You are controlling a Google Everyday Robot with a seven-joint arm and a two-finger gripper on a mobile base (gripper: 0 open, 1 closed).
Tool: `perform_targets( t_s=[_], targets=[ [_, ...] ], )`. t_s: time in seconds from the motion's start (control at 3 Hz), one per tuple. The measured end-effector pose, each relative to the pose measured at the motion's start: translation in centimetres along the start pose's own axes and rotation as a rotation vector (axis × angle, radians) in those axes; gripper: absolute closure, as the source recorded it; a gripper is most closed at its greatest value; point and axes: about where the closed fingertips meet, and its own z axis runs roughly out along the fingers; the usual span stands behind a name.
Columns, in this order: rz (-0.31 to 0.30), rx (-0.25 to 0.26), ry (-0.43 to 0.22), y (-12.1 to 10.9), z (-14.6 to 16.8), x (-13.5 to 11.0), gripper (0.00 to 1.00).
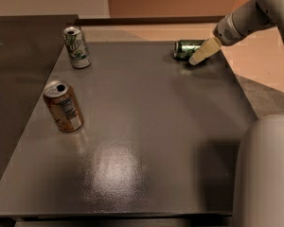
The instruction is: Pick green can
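The green can (pixel 186 49) lies on its side near the far right corner of the dark table (pixel 146 126). It is dark metallic green with pale markings. My gripper (pixel 199 56) comes in from the upper right on a grey arm. Its pale fingertips rest at the can's right end, just in front of it and close to the table surface. The right end of the can is hidden behind the fingers.
A mostly white can with a green logo (pixel 77 47) stands upright at the far left. A brown-orange can (pixel 63 106) stands upright at the left, nearer to me. The robot's grey body (pixel 265 174) fills the lower right corner. The table's right edge drops to the floor.
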Motion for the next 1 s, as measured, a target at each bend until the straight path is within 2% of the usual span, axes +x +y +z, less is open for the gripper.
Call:
perform_targets(
  t_s=[0.33,0.67,1.0],
  targets=[
    [-0.022,-0.030,0.009,0.41,0.30,0.02,0.20],
    [-0.043,-0.043,0.013,0.60,0.38,0.09,0.44],
    [-0.060,-0.054,0.017,0.68,0.45,0.14,0.90]
  ],
)
